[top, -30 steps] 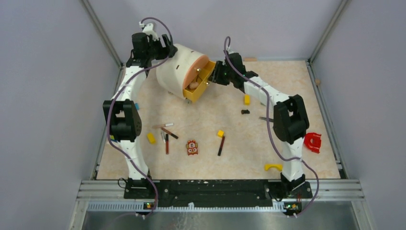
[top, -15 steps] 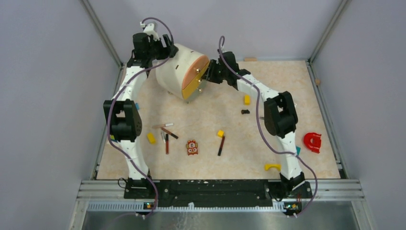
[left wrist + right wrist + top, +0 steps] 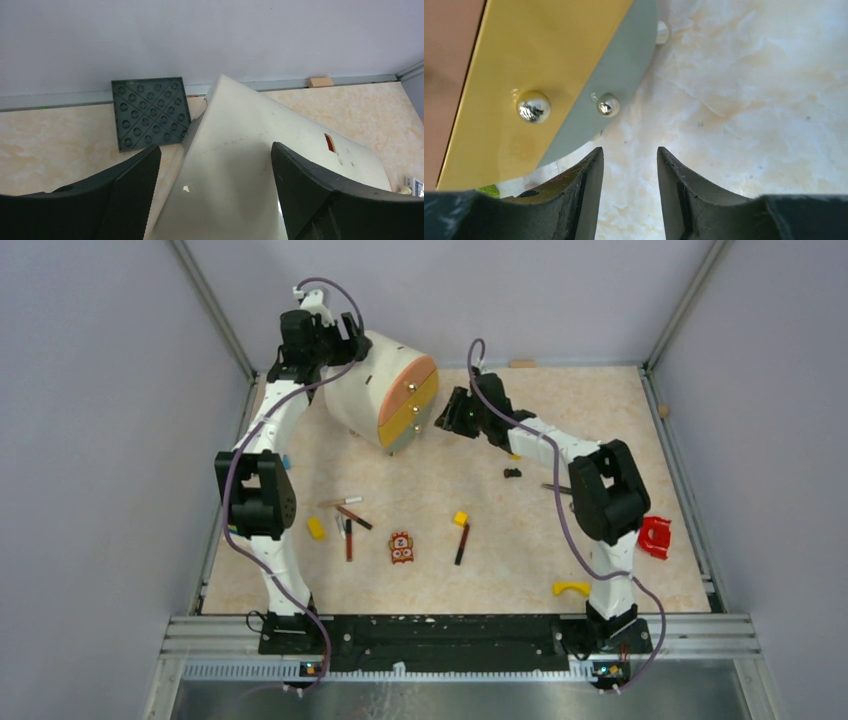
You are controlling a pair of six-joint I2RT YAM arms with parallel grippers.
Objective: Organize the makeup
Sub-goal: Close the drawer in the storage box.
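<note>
A white rounded drawer chest [image 3: 365, 390] stands at the back left, and its pink, yellow [image 3: 539, 55] and grey [image 3: 624, 65] drawers are all shut. My left gripper [image 3: 342, 344] is open, its jaws spread over the chest's white back [image 3: 240, 165]. My right gripper [image 3: 452, 412] is open and empty, just right of the drawer fronts and apart from them. Makeup sticks lie on the table: a white-tipped one [image 3: 345, 502], a brown-red one [image 3: 354, 518], a dark red one [image 3: 348, 541] and a dark one [image 3: 462, 543]. A black tool [image 3: 512, 473] lies by my right arm. No puffs show.
Yellow blocks [image 3: 316, 528] [image 3: 460, 519], an orange-red toy figure [image 3: 402, 547], a yellow arch [image 3: 570, 588] and a red piece [image 3: 654, 536] lie on the table. A dark grey studded plate [image 3: 150, 112] lies behind the chest by the back wall.
The yellow drawer stood open with peach puffs inside; my right gripper pushed it shut, then drew back to the right. The left arm has not moved.
</note>
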